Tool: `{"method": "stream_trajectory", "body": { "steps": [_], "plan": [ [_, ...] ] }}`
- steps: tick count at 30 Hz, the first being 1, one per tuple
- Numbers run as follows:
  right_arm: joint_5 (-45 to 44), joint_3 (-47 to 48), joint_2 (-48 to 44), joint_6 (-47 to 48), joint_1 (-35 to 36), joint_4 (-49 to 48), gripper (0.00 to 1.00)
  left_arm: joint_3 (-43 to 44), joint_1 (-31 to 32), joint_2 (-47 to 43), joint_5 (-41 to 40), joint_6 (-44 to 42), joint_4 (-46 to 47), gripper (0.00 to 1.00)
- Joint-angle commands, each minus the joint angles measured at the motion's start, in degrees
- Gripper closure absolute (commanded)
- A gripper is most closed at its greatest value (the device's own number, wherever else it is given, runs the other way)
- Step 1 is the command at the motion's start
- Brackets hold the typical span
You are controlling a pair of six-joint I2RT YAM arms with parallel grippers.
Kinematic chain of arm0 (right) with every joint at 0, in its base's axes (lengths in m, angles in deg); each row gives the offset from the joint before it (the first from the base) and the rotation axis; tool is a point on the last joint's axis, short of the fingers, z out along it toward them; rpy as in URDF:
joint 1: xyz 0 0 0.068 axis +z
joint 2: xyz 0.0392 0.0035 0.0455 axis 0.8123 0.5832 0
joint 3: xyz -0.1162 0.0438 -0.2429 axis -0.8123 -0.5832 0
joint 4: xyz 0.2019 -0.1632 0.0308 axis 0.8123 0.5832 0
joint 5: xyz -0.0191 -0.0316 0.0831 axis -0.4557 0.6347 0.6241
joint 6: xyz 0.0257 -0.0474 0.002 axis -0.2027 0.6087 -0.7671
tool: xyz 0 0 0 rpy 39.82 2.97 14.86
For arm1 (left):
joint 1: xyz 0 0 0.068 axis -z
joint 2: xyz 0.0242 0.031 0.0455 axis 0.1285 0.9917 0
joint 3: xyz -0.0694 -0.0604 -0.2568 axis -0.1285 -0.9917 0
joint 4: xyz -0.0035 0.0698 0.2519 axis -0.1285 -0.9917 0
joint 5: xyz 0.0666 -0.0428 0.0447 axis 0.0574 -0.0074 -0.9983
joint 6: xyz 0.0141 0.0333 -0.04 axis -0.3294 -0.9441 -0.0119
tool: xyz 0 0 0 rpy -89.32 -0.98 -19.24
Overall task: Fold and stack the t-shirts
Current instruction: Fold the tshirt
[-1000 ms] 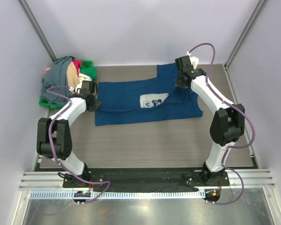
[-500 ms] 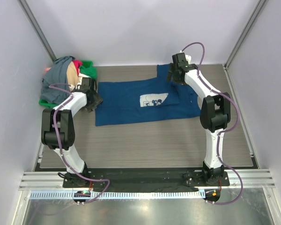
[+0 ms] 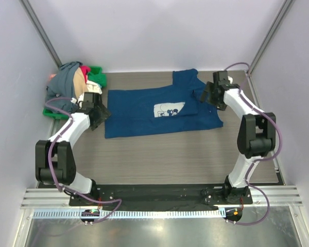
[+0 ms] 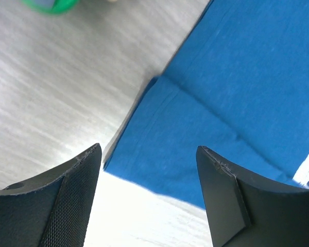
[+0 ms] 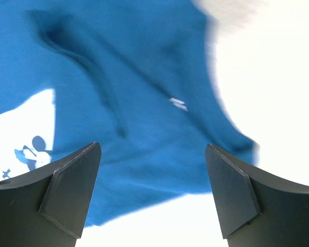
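Observation:
A navy blue t-shirt (image 3: 144, 116) with a white cartoon print (image 3: 170, 109) lies flat across the table, one long side folded over. My left gripper (image 3: 101, 116) hovers open just over its left edge. The left wrist view shows the folded corner of the shirt (image 4: 195, 144) between the spread fingers of the left gripper (image 4: 149, 175). My right gripper (image 3: 202, 96) stands open above the shirt's right part. In the right wrist view the blue cloth (image 5: 134, 77) and print (image 5: 20, 134) lie under the right gripper (image 5: 152, 170), which holds nothing. More t-shirts (image 3: 69, 82) sit heaped at the back left.
The heap rests on a green tray (image 3: 48, 111) in the back left corner, close to my left arm. Bare wooden tabletop (image 3: 165, 159) stretches between the shirt and the arm bases. Walls and metal posts close in the table on three sides.
Both grippers went from shut to open and let go of the navy shirt. The right gripper swung from the back edge out to the shirt's right side; the left drew slightly back.

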Motion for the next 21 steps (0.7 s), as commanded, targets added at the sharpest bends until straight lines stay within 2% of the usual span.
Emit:
{"method": "stream_trajectory", "body": {
  "steps": [1,9,21],
  "plan": [
    [3.3,-6.9,-8.6,-3.0,-2.9,-4.5,0.12,-3.6,-0.3,-3.5,1.4,0.8,2.9,0.25],
    [10.4,-22.2,-17.1,-5.6,-9.1,-10.2,0.13,-12.0,-0.2,-8.4,4.8,1.9,5.6,0.24],
    [15.7,-32.1,-19.7,-7.8,-10.5,-15.7,0.15,-18.5,0.1,-11.3,6.8,1.8,8.9,0.24]
  ]
}}
